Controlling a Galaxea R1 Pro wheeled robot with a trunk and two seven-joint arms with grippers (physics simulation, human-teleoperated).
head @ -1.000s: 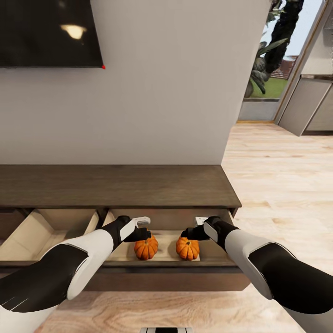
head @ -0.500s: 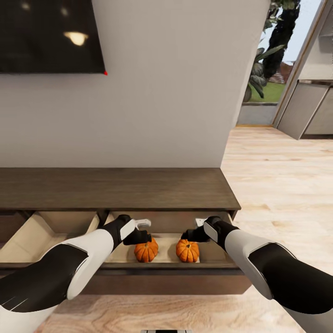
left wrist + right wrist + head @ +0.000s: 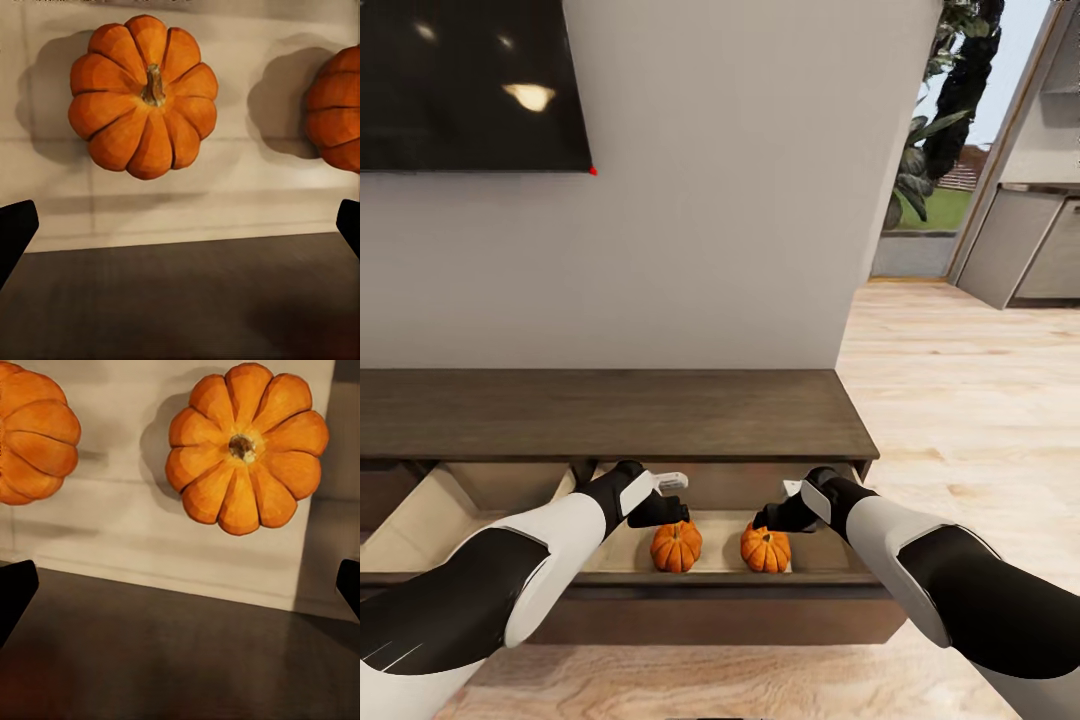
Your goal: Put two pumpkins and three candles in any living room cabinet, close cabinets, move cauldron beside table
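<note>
Both pumpkins sit side by side in the cabinet (image 3: 610, 412) open drawer: left pumpkin (image 3: 676, 547) under left gripper (image 3: 672, 512), right pumpkin (image 3: 765, 549) at its 3 o'clock under right gripper (image 3: 770, 520). Both grippers' jaws wide, holding nothing.

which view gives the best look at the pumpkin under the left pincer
The left wrist view: the pumpkin appears whole from above, ribs and stem clear, lying on the pale drawer floor. The head view shows it small, partly behind the left pincer. The right wrist view cuts it off at the frame edge.

matt ribbed pumpkins (image 3: 676, 547), dark wood-grain cabinet (image 3: 610, 412)
</note>
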